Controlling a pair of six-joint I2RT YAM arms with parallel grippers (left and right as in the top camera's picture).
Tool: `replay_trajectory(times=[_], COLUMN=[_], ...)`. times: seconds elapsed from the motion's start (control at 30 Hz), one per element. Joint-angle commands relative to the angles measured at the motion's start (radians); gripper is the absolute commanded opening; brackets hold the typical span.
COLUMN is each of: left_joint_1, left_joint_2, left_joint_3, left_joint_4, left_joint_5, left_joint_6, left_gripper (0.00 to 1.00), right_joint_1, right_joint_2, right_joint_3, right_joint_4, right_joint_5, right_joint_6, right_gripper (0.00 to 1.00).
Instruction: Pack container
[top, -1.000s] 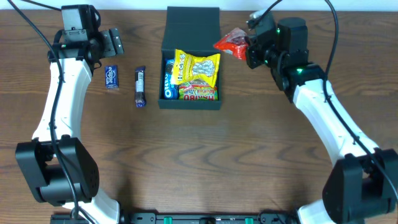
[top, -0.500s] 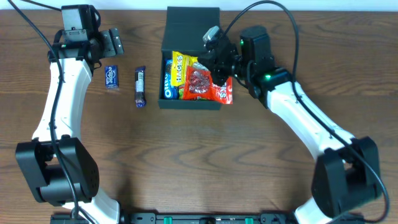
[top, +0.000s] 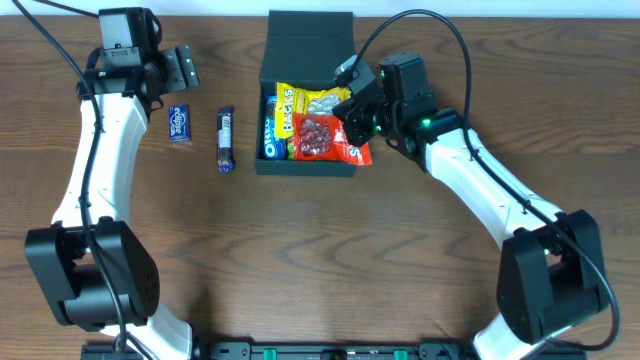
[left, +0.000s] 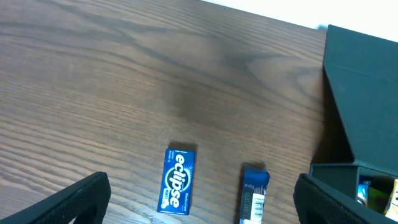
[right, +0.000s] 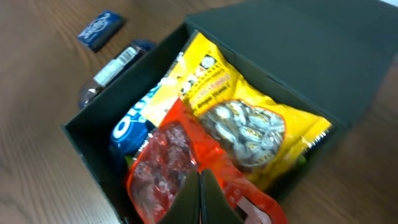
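Note:
The dark green container (top: 305, 166) stands at the table's back centre with its flap lid (top: 310, 45) open; it also shows in the right wrist view (right: 87, 140). Inside lie a yellow packet (top: 315, 103), a blue Oreo pack (top: 271, 130) and other snacks. My right gripper (top: 352, 122) is shut and empty at a red packet (top: 325, 137) that lies on the container's contents; in the right wrist view my closed fingers (right: 200, 202) are over the red packet (right: 168, 168). My left gripper (top: 182, 68) is open and empty at the back left, above the blue Eclipse pack (top: 179, 123).
A blue Eclipse pack (left: 178, 188) and a dark blue bar (top: 226, 138) lie on the wood table left of the container. The bar also shows in the left wrist view (left: 253, 196). The container's lid edge (left: 360, 106) fills the right of the left wrist view.
My right gripper has carried the red packet from beside the container's right wall to over its open top, then slightly lower into it. The left arm has not moved.

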Motion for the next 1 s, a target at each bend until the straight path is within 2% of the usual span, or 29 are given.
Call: replay_trajectory(times=[0.0,0.03,0.07,0.1,0.17,0.27,0.37,0.47,0.53,0.77,0.97], left_joint_1=[0.002,0.002,0.002,0.002,0.002,0.002,0.002,0.001,-0.002,-0.043,-0.123], left_joint_2=[-0.032,-0.032,-0.032,-0.032,-0.031,-0.026,-0.019,0.01,0.043,0.188,0.237], left_joint_3=[0.008,0.008,0.008,0.008,0.008,0.008,0.008,0.008,0.008,0.008,0.008], left_joint_4=[-0.002,-0.002,-0.002,-0.002,-0.001,0.0,-0.002,-0.011,-0.016,-0.094,-0.143], left_joint_5=[0.004,0.004,0.005,0.008,0.041,0.075,0.118,0.286,0.346,0.42,0.414], left_joint_6=[0.0,0.0,0.0,0.0,0.002,0.0,0.0,0.0,0.0,-0.001,0.0], left_gripper=[0.95,0.96,0.93,0.66,0.33,0.06,0.06,0.06,0.06,0.06,0.06], right_joint_1=[0.012,0.014,0.014,0.014,0.017,0.033,0.05,0.068,0.068,0.064,0.064], right_joint_2=[-0.065,-0.087,-0.1,-0.109,-0.112,-0.111,-0.11,-0.09,-0.07,-0.034,0.003], right_joint_3=[0.002,0.003,0.006,0.015,0.042,0.072,0.073,0.073,0.073,0.073,0.073], right_joint_4=[-0.01,-0.032,-0.053,-0.079,-0.135,-0.179,-0.179,-0.199,-0.202,-0.2,-0.246], right_joint_5=[0.085,0.137,0.165,0.187,0.207,0.209,0.267,0.282,0.281,0.282,0.319], right_joint_6=[0.092,0.126,0.149,0.167,0.2,0.239,0.261,0.271,0.283,0.303,0.324], right_gripper=[0.01,0.01,0.01,0.01,0.02,0.01,0.01,0.01,0.01,0.01,0.01])
